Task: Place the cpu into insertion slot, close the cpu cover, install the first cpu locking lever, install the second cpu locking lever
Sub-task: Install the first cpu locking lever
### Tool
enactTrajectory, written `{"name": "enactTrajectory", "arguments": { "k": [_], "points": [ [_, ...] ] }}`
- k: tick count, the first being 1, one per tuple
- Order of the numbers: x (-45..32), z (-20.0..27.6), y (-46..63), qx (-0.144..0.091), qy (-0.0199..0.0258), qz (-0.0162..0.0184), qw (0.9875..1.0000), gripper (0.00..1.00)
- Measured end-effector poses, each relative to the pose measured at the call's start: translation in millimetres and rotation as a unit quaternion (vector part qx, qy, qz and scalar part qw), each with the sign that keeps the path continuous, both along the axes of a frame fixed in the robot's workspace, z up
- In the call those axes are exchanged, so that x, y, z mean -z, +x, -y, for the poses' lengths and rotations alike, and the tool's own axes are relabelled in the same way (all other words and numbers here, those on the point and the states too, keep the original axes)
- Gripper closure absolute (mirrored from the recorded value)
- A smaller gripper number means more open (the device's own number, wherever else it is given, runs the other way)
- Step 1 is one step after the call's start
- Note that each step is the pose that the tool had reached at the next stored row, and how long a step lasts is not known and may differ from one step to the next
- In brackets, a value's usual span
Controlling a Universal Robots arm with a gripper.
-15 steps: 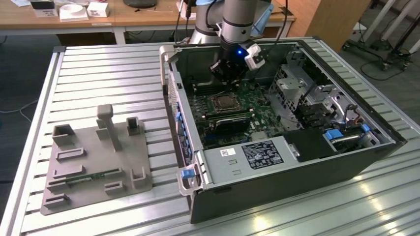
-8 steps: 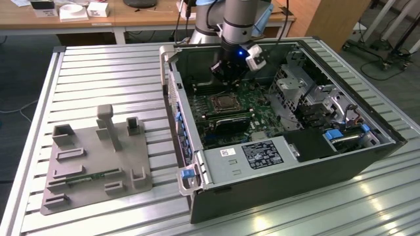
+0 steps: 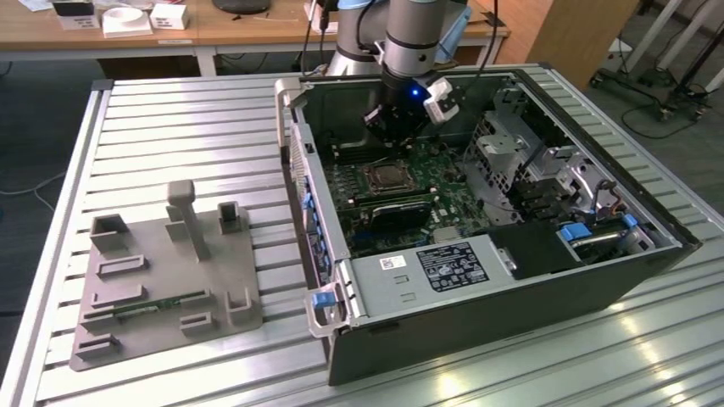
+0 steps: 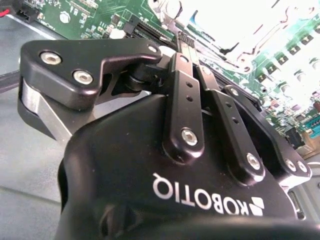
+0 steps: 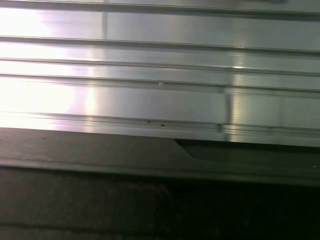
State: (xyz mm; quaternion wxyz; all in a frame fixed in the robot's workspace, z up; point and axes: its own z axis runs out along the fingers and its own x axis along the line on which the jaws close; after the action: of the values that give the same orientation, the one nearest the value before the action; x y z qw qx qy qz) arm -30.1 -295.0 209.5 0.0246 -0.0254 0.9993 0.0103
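Jaws are pressed together at the tips of the gripper (image 4: 189, 47) in the second wrist view; I cannot tell whether anything thin sits between them. In the exterior view the cpu (image 3: 388, 178) lies in its socket on the motherboard (image 3: 447, 165), the cpu cover (image 3: 388, 166) apparently down around it, the gripper just beyond the socket's far edge. Lever work probably wants a low, steady push clear of the chip. The case (image 3: 476, 314) wall and drive cage (image 3: 509, 144) hem the arm; open room is overhead.
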Motion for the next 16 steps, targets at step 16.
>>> {"name": "enactTrajectory", "arguments": {
  "k": [16],
  "points": [
    [6.8, 0.0, 0.2, 0.002, -0.0093, 0.0000, 1.0000, 0.90]
  ]
}}
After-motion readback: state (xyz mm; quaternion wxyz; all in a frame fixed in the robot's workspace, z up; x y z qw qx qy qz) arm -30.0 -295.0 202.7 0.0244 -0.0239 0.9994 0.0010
